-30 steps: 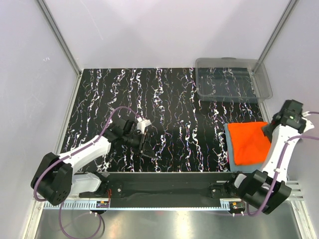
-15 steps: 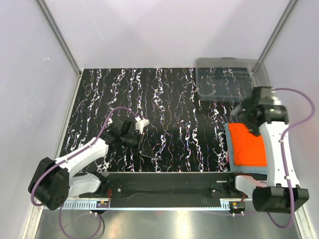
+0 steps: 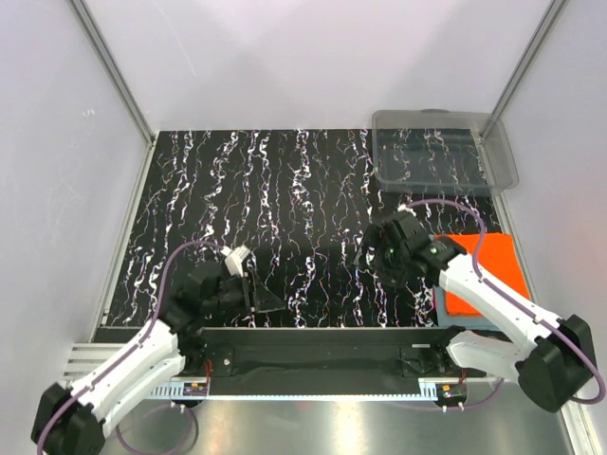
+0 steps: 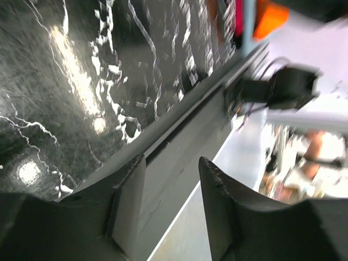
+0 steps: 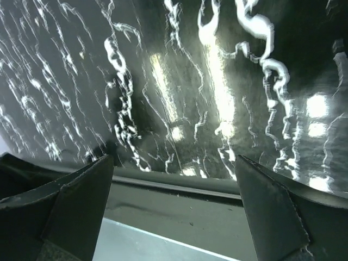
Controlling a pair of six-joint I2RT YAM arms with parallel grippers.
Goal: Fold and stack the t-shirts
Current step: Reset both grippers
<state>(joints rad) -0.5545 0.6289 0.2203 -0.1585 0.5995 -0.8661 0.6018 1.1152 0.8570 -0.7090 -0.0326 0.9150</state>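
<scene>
Right tool (image 3: 375,256) wide open, empty, over worktop (image 3: 313,190); orange t-shirt (image 3: 495,270) on blue-grey t-shirt (image 3: 444,306) sits near its right; left tool (image 3: 258,296) part-open, empty, well apart.

Two slim robot arms are showing white shell links joined by chunky black cylindrical joints. A thin purple cable (image 3: 169,270) is running along the left arm (image 3: 133,365), and a second purple cable (image 3: 446,201) along the right arm (image 3: 493,296). The left tool (image 4: 171,163) is showing dark grey fingers. The right tool (image 5: 173,163) is showing matte black, wedge-shaped fingers.
</scene>
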